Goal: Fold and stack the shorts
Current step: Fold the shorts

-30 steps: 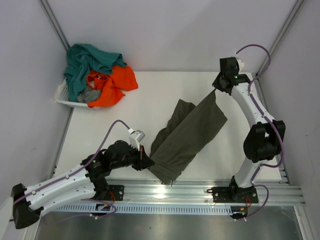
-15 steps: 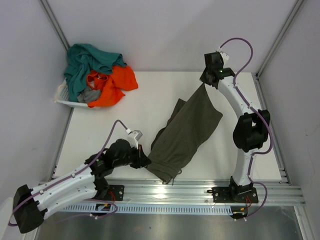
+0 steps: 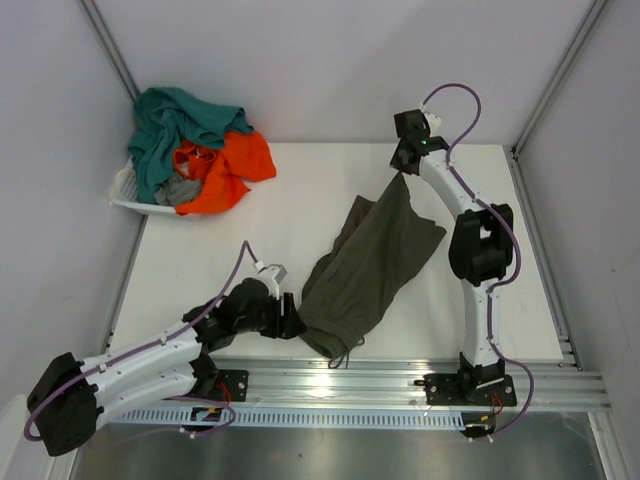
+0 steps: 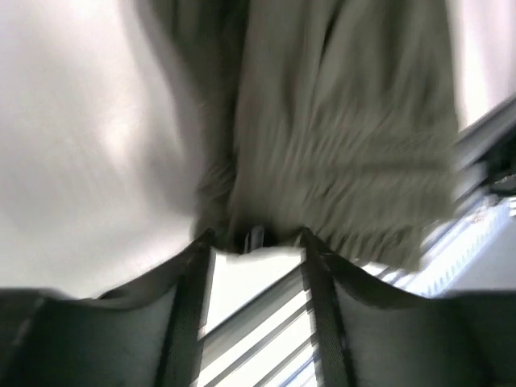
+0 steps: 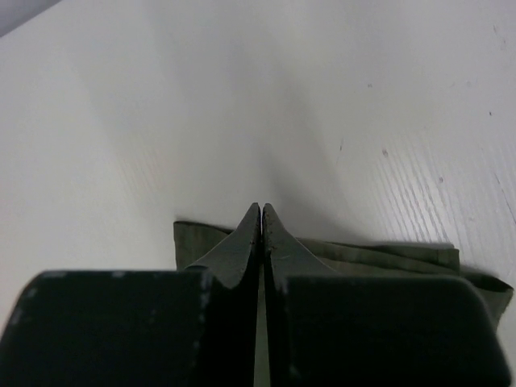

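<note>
The dark olive-green shorts [image 3: 370, 260] lie stretched in a slant across the white table, from the far middle to the near edge. My right gripper [image 3: 400, 172] holds their far corner slightly lifted. In the right wrist view that gripper [image 5: 262, 211] is shut, with olive cloth [image 5: 387, 256] showing in the slit and under the fingers. My left gripper [image 3: 292, 322] sits at the near left edge of the shorts. In the blurred left wrist view its jaws [image 4: 254, 236] stand open, only table and rail between them, with the gathered waist [image 4: 339, 121] just beyond the tips.
A white basket [image 3: 130, 203] at the far left corner holds teal shorts [image 3: 170, 125], orange shorts [image 3: 235, 165] and grey shorts [image 3: 180, 190] in a heap. A metal rail [image 3: 400, 385] runs along the near table edge.
My left gripper has opened and let go of the near edge of the olive shorts. My right gripper has carried the far corner leftward, and the cloth has shifted left with it.
</note>
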`<action>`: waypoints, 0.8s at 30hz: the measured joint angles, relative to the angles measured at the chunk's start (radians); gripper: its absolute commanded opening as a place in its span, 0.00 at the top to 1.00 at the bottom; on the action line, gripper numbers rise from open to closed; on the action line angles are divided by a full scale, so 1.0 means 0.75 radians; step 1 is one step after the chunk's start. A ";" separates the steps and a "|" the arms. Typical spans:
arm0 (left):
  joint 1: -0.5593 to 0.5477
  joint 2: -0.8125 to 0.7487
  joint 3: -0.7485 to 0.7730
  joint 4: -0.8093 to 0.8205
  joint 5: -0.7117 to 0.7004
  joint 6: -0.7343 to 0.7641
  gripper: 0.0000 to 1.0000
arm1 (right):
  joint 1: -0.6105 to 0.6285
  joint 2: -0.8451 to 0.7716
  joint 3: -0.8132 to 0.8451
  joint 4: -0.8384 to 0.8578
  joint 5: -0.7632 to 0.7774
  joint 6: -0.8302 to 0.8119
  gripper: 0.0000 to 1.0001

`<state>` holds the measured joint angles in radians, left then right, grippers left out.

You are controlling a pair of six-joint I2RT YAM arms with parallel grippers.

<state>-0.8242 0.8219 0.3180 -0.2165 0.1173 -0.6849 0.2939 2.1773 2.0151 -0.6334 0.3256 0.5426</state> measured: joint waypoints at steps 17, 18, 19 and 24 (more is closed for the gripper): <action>0.007 -0.215 0.200 -0.366 -0.225 -0.005 0.01 | -0.002 0.137 0.318 -0.030 -0.023 -0.125 0.13; 0.006 -0.210 0.200 -0.369 -0.225 -0.004 0.01 | -0.004 0.117 0.296 -0.032 -0.031 -0.132 0.14; 0.006 -0.200 0.200 -0.371 -0.224 -0.004 0.01 | -0.008 0.105 0.283 -0.033 -0.044 -0.138 0.17; 0.006 -0.106 0.200 -0.360 -0.224 0.006 0.01 | -0.007 0.095 0.264 -0.037 -0.074 -0.158 0.37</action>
<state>-0.8196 0.7425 0.4683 -0.4866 -0.0509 -0.6804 0.2890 2.2486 2.2131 -0.6609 0.2699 0.4244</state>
